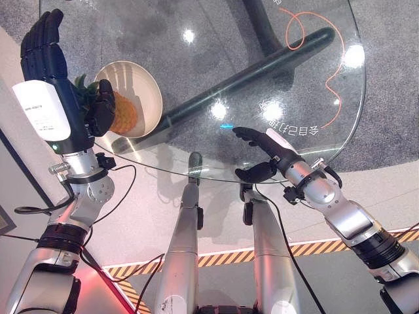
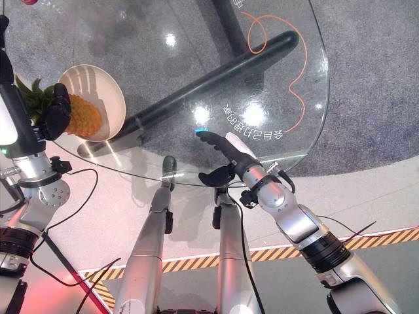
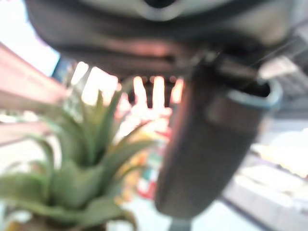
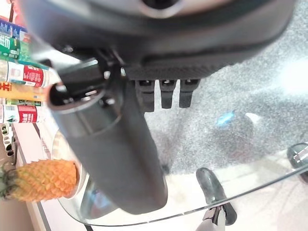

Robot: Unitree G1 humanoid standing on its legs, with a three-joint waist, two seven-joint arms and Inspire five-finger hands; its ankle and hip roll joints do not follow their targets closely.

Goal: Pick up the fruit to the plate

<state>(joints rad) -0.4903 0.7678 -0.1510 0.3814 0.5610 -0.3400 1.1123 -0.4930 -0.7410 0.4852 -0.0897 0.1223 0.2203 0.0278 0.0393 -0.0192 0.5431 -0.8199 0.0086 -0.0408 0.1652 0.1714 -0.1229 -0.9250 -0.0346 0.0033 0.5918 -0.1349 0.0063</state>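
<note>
A pineapple (image 1: pixel 126 115) lies on its side on the cream plate (image 1: pixel 141 77), at the left of the round glass table; its green crown (image 3: pixel 82 178) points toward my left arm. My left hand (image 1: pixel 46 62) is raised beside it, fingers straight and apart from the fruit. Its thumb (image 1: pixel 101 104) is well above the fruit's crown end. My right hand (image 1: pixel 265 145) is held open at the table's near edge, fingers above the glass, holding nothing. The right wrist view shows the pineapple (image 4: pixel 41 180) far off past the thumb (image 4: pixel 113 149).
The glass table (image 1: pixel 314 98) has a dark base bar (image 1: pixel 249 75) under it, running from the plate to the far right. An orange line (image 1: pixel 298 29) curls across the glass top. Yellow-black tape (image 1: pixel 314 248) marks the floor near me. Bottles and packs (image 4: pixel 17 72) stand to the left.
</note>
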